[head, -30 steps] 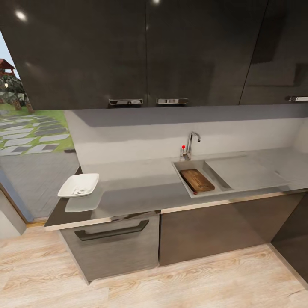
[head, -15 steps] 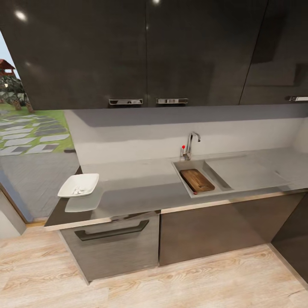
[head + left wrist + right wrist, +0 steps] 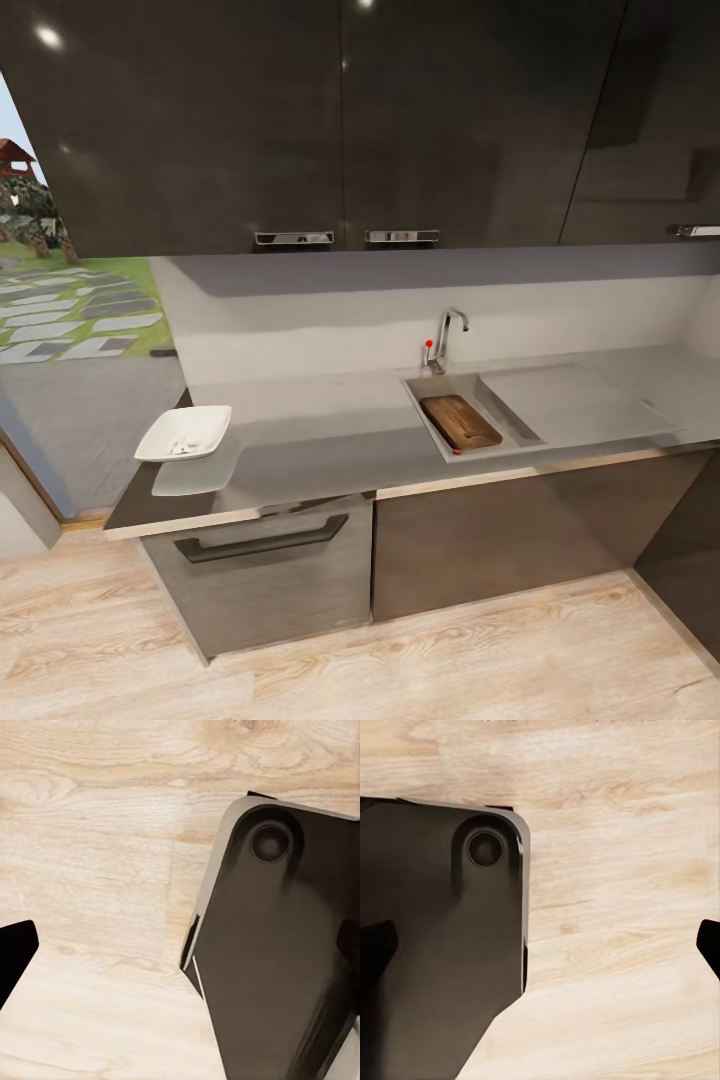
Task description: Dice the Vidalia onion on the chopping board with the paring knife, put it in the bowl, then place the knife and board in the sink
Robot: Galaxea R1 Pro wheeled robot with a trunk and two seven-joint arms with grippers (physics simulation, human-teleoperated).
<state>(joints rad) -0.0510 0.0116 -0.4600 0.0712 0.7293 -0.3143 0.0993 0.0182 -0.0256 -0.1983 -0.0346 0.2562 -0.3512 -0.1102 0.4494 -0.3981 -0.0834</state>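
Note:
In the head view the steel sink (image 3: 512, 412) is set in the grey countertop (image 3: 330, 440), with the chrome tap (image 3: 445, 340) behind it. The brown chopping board (image 3: 460, 421) lies inside the basin. A small red tip (image 3: 457, 451) shows at the board's near end; I cannot tell if it is the paring knife. The white square bowl (image 3: 186, 433) stands at the counter's left end with small pale pieces in it. No whole onion is in view. My left gripper (image 3: 184, 945) and right gripper (image 3: 547, 952) hang open over the floor, holding nothing.
Dark wall cabinets (image 3: 340, 120) hang above the counter and dark drawers (image 3: 260, 570) stand below it. A window-like opening (image 3: 70, 330) lies at the left. The robot's dark base (image 3: 285, 960) sits on the light wood floor (image 3: 400, 670).

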